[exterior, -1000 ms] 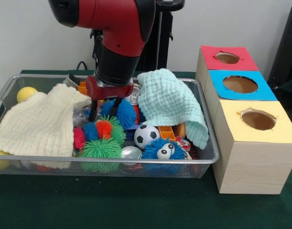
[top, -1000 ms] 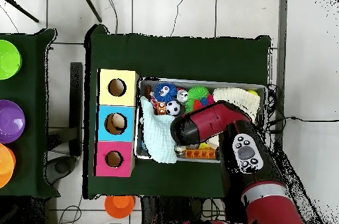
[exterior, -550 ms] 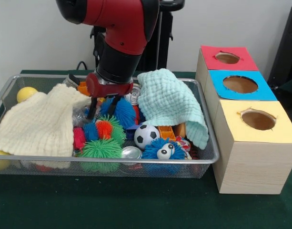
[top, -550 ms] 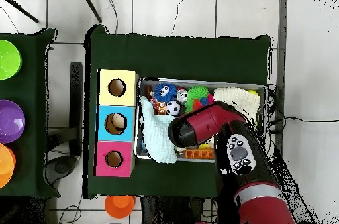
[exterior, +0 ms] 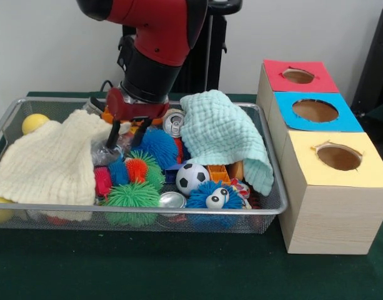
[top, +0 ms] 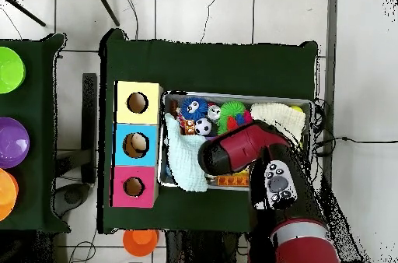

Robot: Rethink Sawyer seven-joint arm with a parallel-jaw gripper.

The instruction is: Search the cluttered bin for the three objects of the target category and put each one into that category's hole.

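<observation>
A wire mesh bin (exterior: 266,206) holds a jumble of toys. My gripper (exterior: 124,136) hangs open over the bin's back middle, its fingers (exterior: 110,140) straddling a crinkled clear wrapper (exterior: 104,153) beside a blue spiky ball (exterior: 159,145). Nothing is held between them. A silver can (exterior: 173,122) lies just right of the gripper. Further forward lie a soccer ball (exterior: 192,177), a blue fuzzy ball with eyes (exterior: 211,197), a green spiky ball (exterior: 132,197) and orange bricks (exterior: 218,172). In the overhead view the arm (top: 241,149) hides the gripper.
A cream cloth (exterior: 50,162) covers the bin's left part and a mint cloth (exterior: 223,137) its right part. A yellow ball (exterior: 34,122) sits at the back left. Right of the bin stand red (exterior: 298,75), blue (exterior: 315,110) and yellow (exterior: 338,157) boxes with holes.
My gripper has risen a little and shifted left, from over the blue spiky ball toward the cream cloth's edge. It has stayed open. The toys have not moved.
</observation>
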